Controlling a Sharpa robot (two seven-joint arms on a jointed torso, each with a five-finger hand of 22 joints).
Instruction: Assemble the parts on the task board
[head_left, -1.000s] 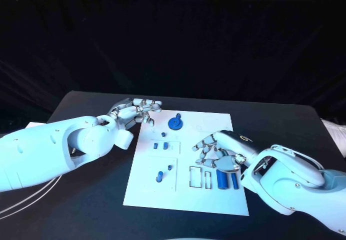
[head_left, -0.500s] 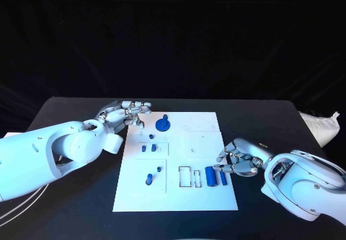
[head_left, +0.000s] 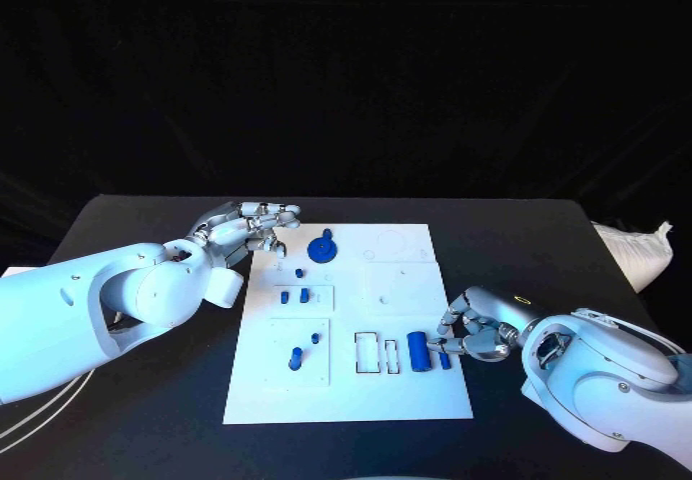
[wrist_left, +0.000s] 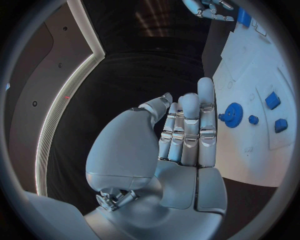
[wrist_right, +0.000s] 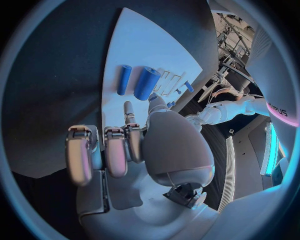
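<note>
The white task board (head_left: 378, 390) lies mid-table. A blue gear (head_left: 322, 247) stands near its far edge, also seen as the gear (wrist_left: 234, 114). Small blue parts (head_left: 294, 296) sit in a left recess, and two more (head_left: 304, 349) nearer me. A thick blue cylinder (head_left: 420, 352) and a thin one (head_left: 444, 352) lie at the board's right side; they appear again as the thick cylinder (wrist_right: 147, 82) and thin cylinder (wrist_right: 124, 79). My right hand (head_left: 476, 335) hovers at the board's right edge beside them, fingers curled, holding nothing. My left hand (head_left: 253, 228) hovers by the board's far left corner, fingers (wrist_left: 189, 130) extended, empty.
A white bag (head_left: 635, 252) lies at the table's right edge. Pale cables (head_left: 32, 420) run off the near left. Outlined rectangular slots (head_left: 372, 353) sit left of the cylinders. Bare black table surrounds the board.
My right hand has drawn back from over the board's middle to its right edge, beside the cylinders. The left hand has kept its place by the far left corner.
</note>
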